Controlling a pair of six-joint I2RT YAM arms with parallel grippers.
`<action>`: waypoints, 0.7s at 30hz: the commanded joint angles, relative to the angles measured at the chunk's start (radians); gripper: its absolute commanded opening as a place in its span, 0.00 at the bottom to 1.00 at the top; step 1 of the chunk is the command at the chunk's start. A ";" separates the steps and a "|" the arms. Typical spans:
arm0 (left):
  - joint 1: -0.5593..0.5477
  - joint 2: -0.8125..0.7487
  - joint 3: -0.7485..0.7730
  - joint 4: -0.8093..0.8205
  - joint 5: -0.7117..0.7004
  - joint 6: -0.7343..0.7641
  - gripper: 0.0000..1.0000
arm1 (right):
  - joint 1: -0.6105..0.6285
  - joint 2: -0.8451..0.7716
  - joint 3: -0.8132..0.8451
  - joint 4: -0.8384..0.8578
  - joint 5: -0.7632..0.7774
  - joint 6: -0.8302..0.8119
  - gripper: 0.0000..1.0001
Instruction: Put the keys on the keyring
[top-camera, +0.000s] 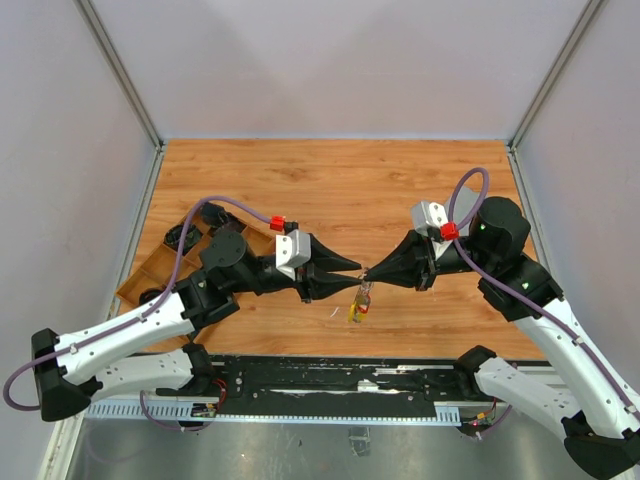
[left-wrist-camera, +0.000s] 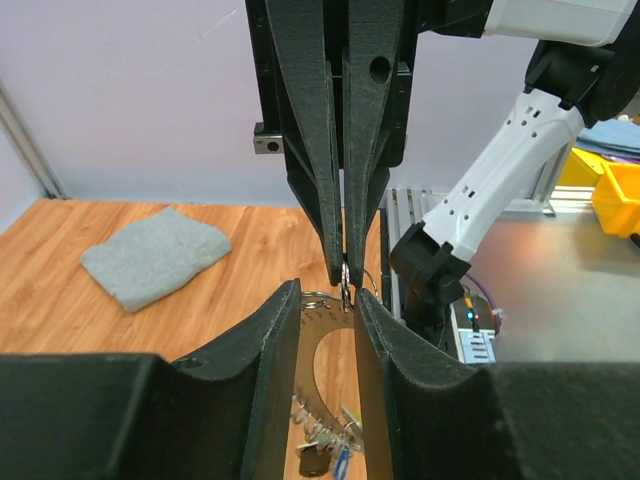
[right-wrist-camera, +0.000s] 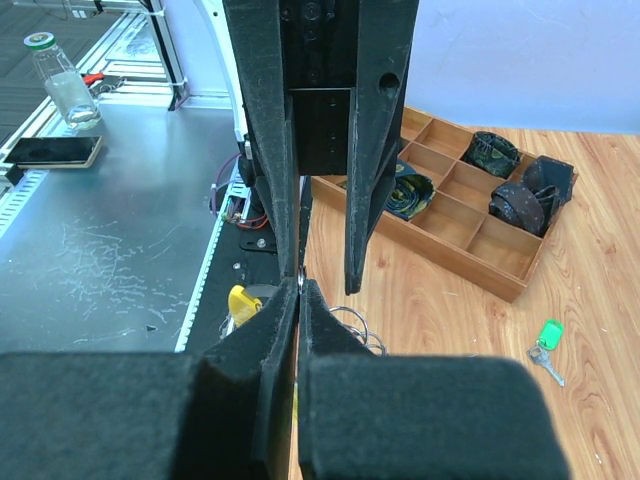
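Both grippers meet in mid-air above the front of the table. My right gripper (top-camera: 369, 272) (right-wrist-camera: 301, 284) is shut on the thin silver ring of the keyring (top-camera: 360, 300) (left-wrist-camera: 345, 283). Its beaded chain and the coloured-head keys (left-wrist-camera: 325, 445) hang below it, along with a brown flat tag (left-wrist-camera: 330, 330). My left gripper (top-camera: 358, 275) (left-wrist-camera: 328, 296) faces it with jaws apart. One of its fingers touches the right gripper's tip and the other stands free. More silver loops (right-wrist-camera: 357, 325) show beside the right fingers. One green-headed key (right-wrist-camera: 547, 334) lies loose on the wood.
A wooden compartment tray (top-camera: 150, 280) (right-wrist-camera: 505, 280) with rolled dark items sits at the table's left. A folded grey cloth (left-wrist-camera: 155, 255) lies on the wood. Beyond the table's front edge, a bottle (right-wrist-camera: 60, 85) and a phone (right-wrist-camera: 52, 150) rest on the metal bench.
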 joint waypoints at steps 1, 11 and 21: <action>0.004 0.014 0.036 0.020 0.024 -0.001 0.32 | -0.012 -0.016 0.030 0.063 -0.028 0.013 0.01; 0.005 0.031 0.039 0.033 0.047 -0.014 0.12 | -0.013 -0.017 0.016 0.062 -0.016 0.010 0.01; 0.005 0.030 0.039 0.007 0.004 -0.021 0.00 | -0.013 -0.037 0.024 0.044 0.025 0.018 0.01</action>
